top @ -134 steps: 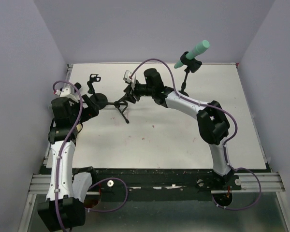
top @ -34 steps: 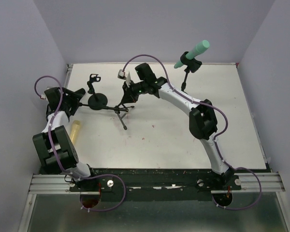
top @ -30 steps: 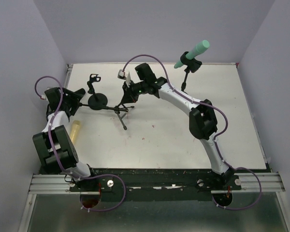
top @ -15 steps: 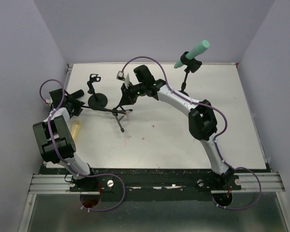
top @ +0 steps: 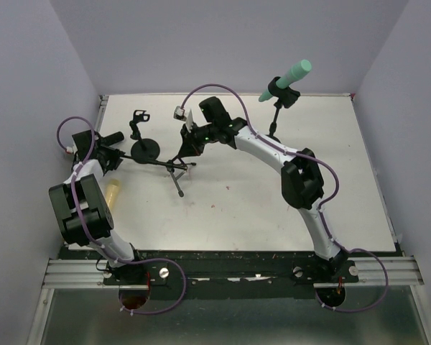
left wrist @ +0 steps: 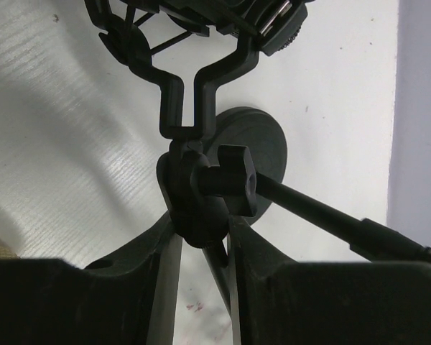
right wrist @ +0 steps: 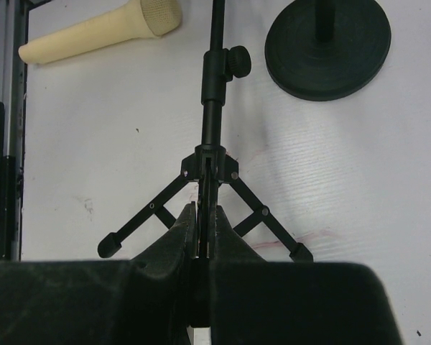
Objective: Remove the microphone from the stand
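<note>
A black tripod stand is held level above the table between both arms. My right gripper is shut on the tripod's middle leg, seen from above at the right gripper. My left gripper is at the other end, its fingers pressed against both sides of the stand's swivel joint, under the empty forked clip. A cream microphone lies loose on the table near the left arm, also in the right wrist view. A green microphone sits clipped in an upright stand at the back right.
A second stand with a round black base and an empty clip stands just behind the held tripod; its base shows in both wrist views. The table's left edge and wall run close to the left arm.
The left jaws have closed in from wide apart onto the swivel joint. The left wrist has moved well down and sideways and the tripod's feet swung a little to the left. The right gripper keeps its hold.
</note>
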